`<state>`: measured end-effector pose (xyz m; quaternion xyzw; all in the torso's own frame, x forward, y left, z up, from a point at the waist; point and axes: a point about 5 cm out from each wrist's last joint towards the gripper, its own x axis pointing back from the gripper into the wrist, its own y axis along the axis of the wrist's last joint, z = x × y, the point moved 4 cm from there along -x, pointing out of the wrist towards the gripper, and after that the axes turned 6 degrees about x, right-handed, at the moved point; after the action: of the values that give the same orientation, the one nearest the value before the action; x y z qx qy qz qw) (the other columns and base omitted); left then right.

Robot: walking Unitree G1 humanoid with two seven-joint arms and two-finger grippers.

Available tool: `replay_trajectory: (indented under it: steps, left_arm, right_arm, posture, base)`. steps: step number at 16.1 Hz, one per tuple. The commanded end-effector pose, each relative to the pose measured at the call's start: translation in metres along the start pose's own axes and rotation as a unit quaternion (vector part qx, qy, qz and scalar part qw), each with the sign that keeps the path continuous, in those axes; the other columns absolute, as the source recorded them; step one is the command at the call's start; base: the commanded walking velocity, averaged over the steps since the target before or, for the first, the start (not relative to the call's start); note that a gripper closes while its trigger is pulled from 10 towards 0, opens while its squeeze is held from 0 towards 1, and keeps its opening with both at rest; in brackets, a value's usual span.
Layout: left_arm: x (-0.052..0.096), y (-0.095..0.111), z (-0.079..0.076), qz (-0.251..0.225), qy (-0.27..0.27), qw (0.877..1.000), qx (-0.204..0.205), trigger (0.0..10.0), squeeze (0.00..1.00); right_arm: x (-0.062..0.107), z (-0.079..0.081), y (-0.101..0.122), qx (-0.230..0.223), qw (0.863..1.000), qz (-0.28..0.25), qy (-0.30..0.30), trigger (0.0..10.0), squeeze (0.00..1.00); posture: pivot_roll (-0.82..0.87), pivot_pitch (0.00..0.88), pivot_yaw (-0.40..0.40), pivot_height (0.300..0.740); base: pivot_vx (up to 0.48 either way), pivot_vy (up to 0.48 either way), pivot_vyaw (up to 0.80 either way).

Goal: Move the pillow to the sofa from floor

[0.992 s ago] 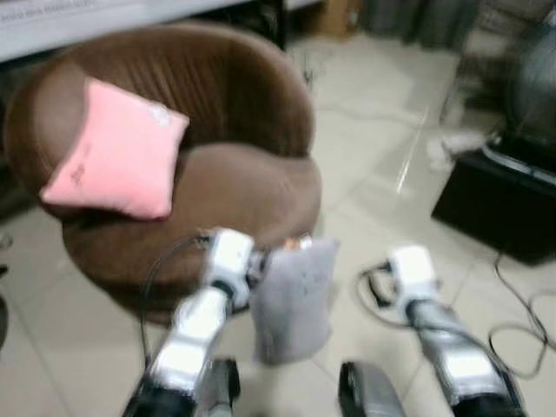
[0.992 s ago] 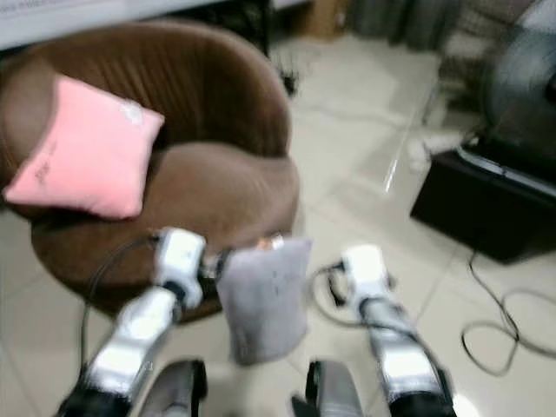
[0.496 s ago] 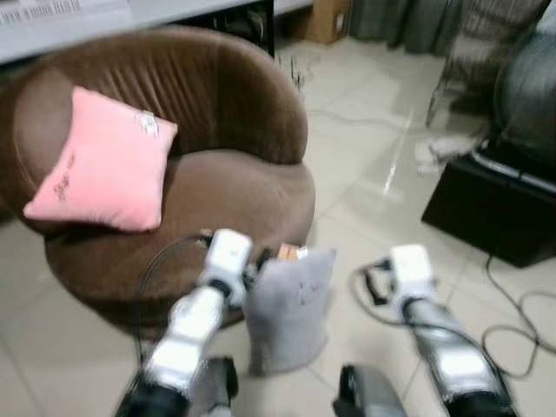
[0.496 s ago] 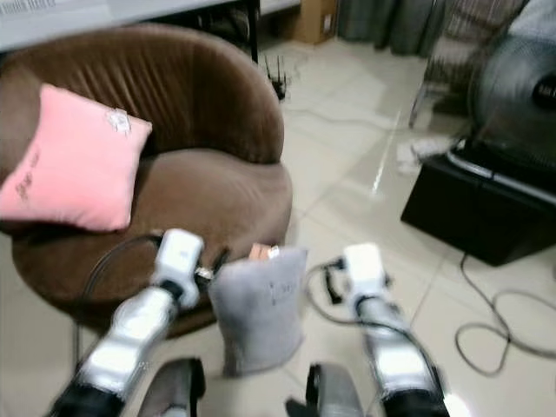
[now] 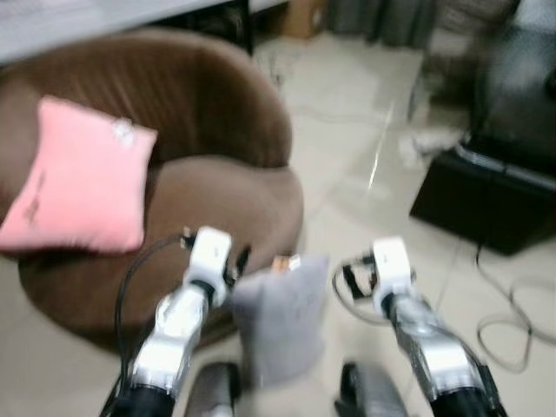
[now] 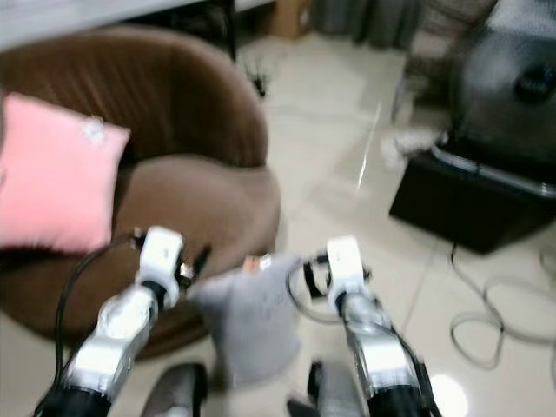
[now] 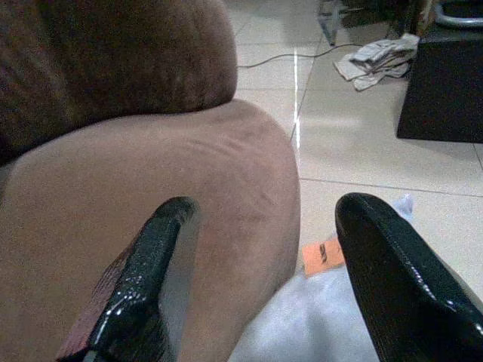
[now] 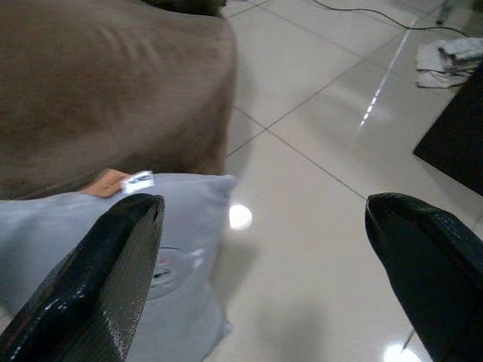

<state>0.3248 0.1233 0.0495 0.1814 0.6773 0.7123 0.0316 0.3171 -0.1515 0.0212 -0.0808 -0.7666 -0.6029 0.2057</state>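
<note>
soft grey square pillow (image 5: pixel 280 320) stands upright on the floor between both arms, just before the round brown fabric sofa chair (image 5: pixel 228 195), not yet on it | left gripper (image 7: pixel 260 290) wide, pillow corner between fingers, grip unclear | right gripper (image 8: pixel 268 283) wide, beside pillow | lift and placing left
</note>
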Motion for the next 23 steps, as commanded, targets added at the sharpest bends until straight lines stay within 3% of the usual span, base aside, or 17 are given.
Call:
replay_trajectory:
  steps: [1,7,8,9,11,13,15,16,19,23]
  left_arm:
    - [-0.003,0.002,-0.012,-0.004,-0.015,1.0,0.002,10.0,0.0]
    - [-0.003,-0.008,-0.01,0.018,-0.006,1.0,0.006,10.0,0.0]
    - [-0.004,-0.014,-0.01,0.029,-0.012,0.999,0.03,10.0,0.0]
    - [-0.006,-0.04,-0.003,0.099,-0.008,0.992,0.082,10.0,1.0]
    - [-0.007,-0.06,0.008,0.161,0.012,0.983,0.082,10.0,1.0]
    - [-0.008,-0.068,0.021,0.187,0.043,0.977,0.094,10.0,1.0]
    - [-0.008,-0.072,0.038,0.201,0.083,0.967,0.135,10.0,1.0]
    - [-0.005,-0.078,0.044,0.213,0.097,0.956,0.179,10.0,1.0]
    - [-0.002,-0.079,0.06,0.211,0.135,0.954,0.163,10.0,1.0]
    - [-0.001,-0.084,0.053,0.197,0.121,0.957,0.174,10.0,1.0]
  right_arm:
    - [0.003,-0.011,-0.007,0.003,1.0,0.01,-0.015,10.0,0.0]
    - [0.003,-0.005,-0.004,0.011,1.0,0.003,0.007,10.0,0.0]
    - [0.003,-0.003,-0.003,0.017,1.0,0.0,0.016,10.0,0.0]
    - [0.003,0.002,0.001,0.032,0.999,-0.005,0.039,10.0,0.0]
    - [0.003,0.01,0.006,0.045,0.996,-0.009,0.073,10.0,0.0]
    - [0.004,0.017,0.01,0.067,0.992,-0.01,0.104,10.0,0.0]
    - [0.008,0.026,0.013,0.088,0.985,-0.015,0.146,10.0,0.0]
    - [0.016,0.034,0.015,0.091,0.981,-0.02,0.172,10.0,0.0]
    - [0.033,0.045,0.012,0.091,0.976,-0.022,0.197,10.0,0.0]
    - [0.057,0.051,0.013,0.091,0.975,-0.027,0.2,10.0,0.0]
  posture:
    - [-0.02,0.0,0.034,0.588]
    - [-0.03,0.0,0.034,0.588]
    - [-0.03,0.0,0.029,0.588]
    - [-0.03,0.001,0.019,0.588]
    - [-0.04,0.031,0.008,0.588]
    - [-0.05,0.06,0.004,0.588]
    - [-0.04,0.106,-0.007,0.588]
    - [-0.04,0.162,-0.004,0.588]
    - [-0.07,0.241,0.016,0.588]
    - [-0.12,0.272,0.016,0.588]
  base:
    - [0.311,0.0,0.0]
    - [0.154,0.0,0.0]
    - [0.0,0.0,0.0]
    - [0.0,0.0,0.0]
    - [0.0,0.0,0.0]
    - [0.0,0.0,0.0]
    - [0.0,0.0,0.0]
    - [0.0,0.0,0.0]
    - [0.0,0.0,0.0]
    - [0.0,0.0,0.0]
